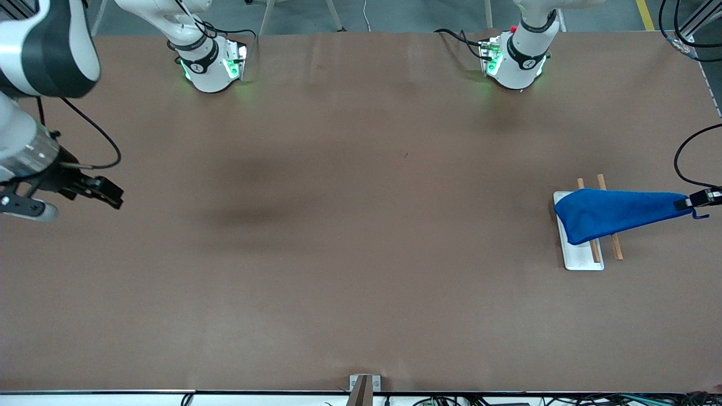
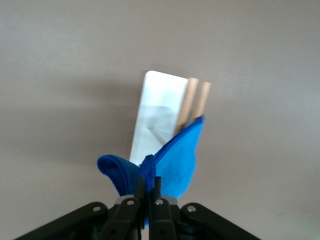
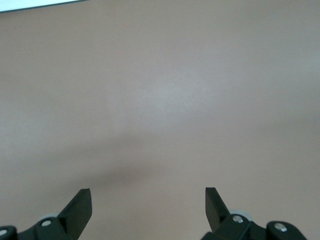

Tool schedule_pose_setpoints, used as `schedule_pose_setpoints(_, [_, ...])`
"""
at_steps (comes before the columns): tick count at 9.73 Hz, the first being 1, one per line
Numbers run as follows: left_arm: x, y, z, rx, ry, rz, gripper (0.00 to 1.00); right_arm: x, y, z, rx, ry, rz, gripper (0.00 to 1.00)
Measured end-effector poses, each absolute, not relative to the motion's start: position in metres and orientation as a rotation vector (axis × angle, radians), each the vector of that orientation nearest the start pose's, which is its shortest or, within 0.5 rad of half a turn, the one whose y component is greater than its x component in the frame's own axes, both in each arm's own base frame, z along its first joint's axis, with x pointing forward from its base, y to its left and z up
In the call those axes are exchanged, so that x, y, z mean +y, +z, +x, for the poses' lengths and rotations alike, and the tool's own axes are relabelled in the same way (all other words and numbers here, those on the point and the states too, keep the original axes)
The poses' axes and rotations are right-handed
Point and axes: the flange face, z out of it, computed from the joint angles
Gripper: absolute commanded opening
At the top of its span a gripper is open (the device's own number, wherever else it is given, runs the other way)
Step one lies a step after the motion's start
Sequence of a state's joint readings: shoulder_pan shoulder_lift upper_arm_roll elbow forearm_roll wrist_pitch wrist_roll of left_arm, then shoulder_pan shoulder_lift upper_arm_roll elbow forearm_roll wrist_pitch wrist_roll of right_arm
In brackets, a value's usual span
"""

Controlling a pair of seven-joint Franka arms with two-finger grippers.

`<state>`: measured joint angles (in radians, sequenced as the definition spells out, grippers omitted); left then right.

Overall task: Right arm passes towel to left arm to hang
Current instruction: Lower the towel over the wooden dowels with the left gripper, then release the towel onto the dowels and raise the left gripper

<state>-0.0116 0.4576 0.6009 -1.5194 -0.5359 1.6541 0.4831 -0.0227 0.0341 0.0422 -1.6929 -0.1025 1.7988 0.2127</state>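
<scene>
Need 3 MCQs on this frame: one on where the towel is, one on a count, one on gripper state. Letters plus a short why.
1. Where does the blue towel lie?
A. Draped over the two-rod rack, one corner pulled up
B. Flat at the table's middle
C. In the right gripper

2. How many wooden rods does the rack have?
A. One
B. Two
C. Four

3. What state is the left gripper in?
A. Open and empty
B. Shut on nothing
C. Shut on the towel

Answers:
1 A: the cloth spans the rods up to the left gripper.
2 B: two rod ends show beside the towel.
3 C: the left wrist view shows its fingers pinching blue cloth; the right gripper hangs open over bare table.
</scene>
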Motion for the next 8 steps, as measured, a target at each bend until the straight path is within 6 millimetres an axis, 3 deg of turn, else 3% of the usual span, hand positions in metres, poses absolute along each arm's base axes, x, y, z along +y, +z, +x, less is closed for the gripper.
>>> schedule_pose_setpoints(3, [0.273,0.37,0.607,-0.456,0.115,-3.487,0.04,-0.047,0.615,0.543,0.286,-0.06,-3.223,1.0])
schedule_pose_setpoints(5, [0.272,0.335,0.613,-0.505,0.152,-3.497,0.06,-0.064,0.662,0.53,0.285,-0.089,-3.206,1.0])
schedule_pose_setpoints(6, [0.273,0.327,0.614,-0.513,0.161,-3.491,0.41,-0.061,0.671,0.53,0.273,-0.098,-3.206,1.0])
schedule_pose_setpoints(7, [0.274,0.323,0.614,-0.521,0.163,-3.49,0.99,-0.053,0.67,0.532,0.251,-0.097,-3.208,1.0])
schedule_pose_setpoints(8, [0.274,0.32,0.616,-0.531,0.145,-3.492,1.0,-0.049,0.666,0.536,0.239,-0.094,-3.209,1.0])
